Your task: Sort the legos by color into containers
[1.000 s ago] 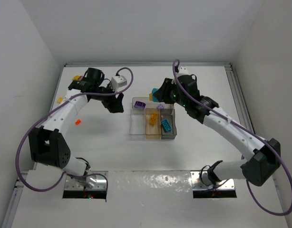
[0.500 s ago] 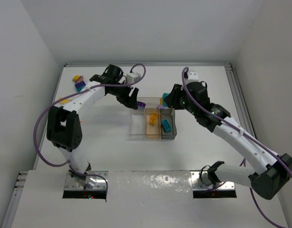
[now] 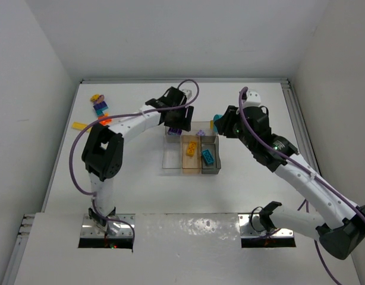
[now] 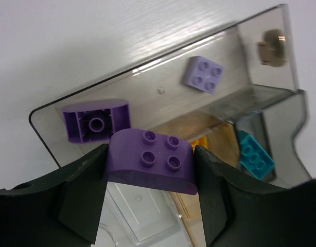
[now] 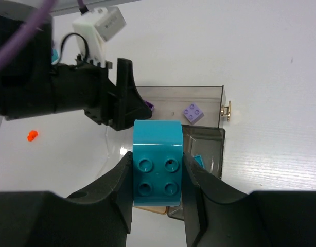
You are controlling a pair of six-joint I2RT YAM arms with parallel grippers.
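The clear tray (image 3: 172, 157) lies mid-table. My left gripper (image 3: 176, 122) is shut on a dark purple brick (image 4: 150, 159) and holds it above the tray's long narrow bin (image 4: 147, 77). That bin holds an upturned purple brick (image 4: 96, 121) and a lilac brick (image 4: 202, 74). The side bins hold an orange brick (image 3: 191, 147) and a teal brick (image 3: 208, 156). My right gripper (image 3: 217, 123) is shut on a teal brick (image 5: 157, 164) above the tray's right end (image 5: 209, 92).
Loose bricks lie at the far left: a small yellow, purple and teal cluster (image 3: 99, 105), a yellow brick (image 3: 78, 125) and an orange one (image 3: 104, 122). The two grippers are close together over the tray's far side. White walls enclose the table.
My left gripper has moved from just left of the tray to above the tray's long bin, carrying the purple brick. My right gripper has shifted right with the teal brick.
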